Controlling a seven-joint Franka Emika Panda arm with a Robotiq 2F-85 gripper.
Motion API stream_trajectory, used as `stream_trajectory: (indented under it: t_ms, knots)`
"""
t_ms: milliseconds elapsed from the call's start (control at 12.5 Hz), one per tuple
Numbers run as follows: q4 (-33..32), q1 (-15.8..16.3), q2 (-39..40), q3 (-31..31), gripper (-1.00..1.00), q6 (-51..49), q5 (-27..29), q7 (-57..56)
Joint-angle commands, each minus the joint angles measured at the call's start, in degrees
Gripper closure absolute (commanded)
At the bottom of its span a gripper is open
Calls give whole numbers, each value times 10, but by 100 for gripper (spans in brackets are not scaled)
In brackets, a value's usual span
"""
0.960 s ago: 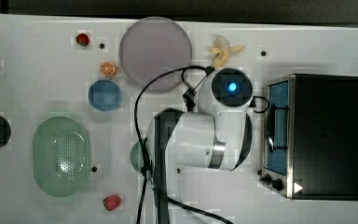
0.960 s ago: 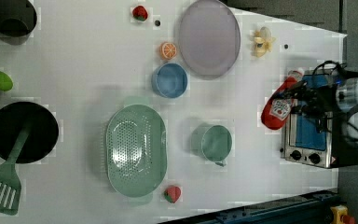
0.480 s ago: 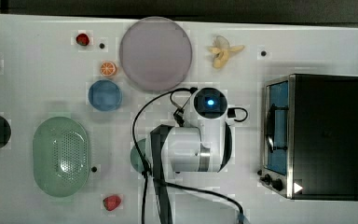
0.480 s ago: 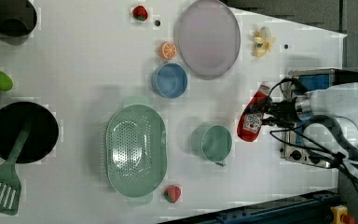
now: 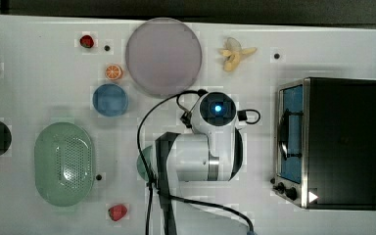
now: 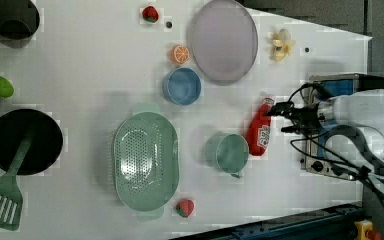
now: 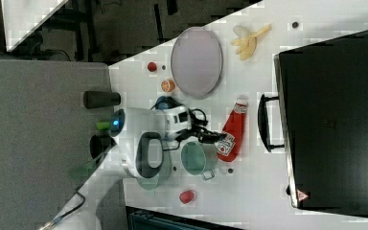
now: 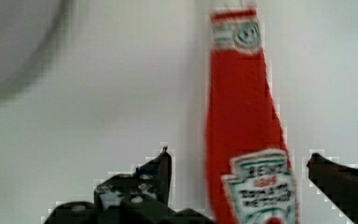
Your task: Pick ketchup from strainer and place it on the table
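Now the ketchup [image 8: 247, 140] lies on the table [image 6: 90, 60] between the spread fingers of the pincer [image 8: 240, 172]; strainer [image 6: 145, 160] empty; only withdrawal remains, I judge.

A robot lab: toy food and kitchenware set out on a white table [image 6: 80, 60] with holes.

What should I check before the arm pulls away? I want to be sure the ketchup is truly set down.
1. Ketchup out of the strainer: ok.
2. Ketchup lying on the table: ok, lying flat in the left view.
3. Hand fingers apart from the bottle: ok, a gap shows on both sides.
4. Bottle apart from the teal cup: cannot tell, they sit very close.
5. Strainer empty: ok.
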Motion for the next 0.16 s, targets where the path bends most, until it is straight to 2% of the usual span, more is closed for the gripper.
stream_trajectory:
  t_ms: [80, 160]
  knots:
    - [61, 2, -80, 17, -100, -33, 33, 22]
    - [78, 3, -95, 20, -100, -66, 44, 31]
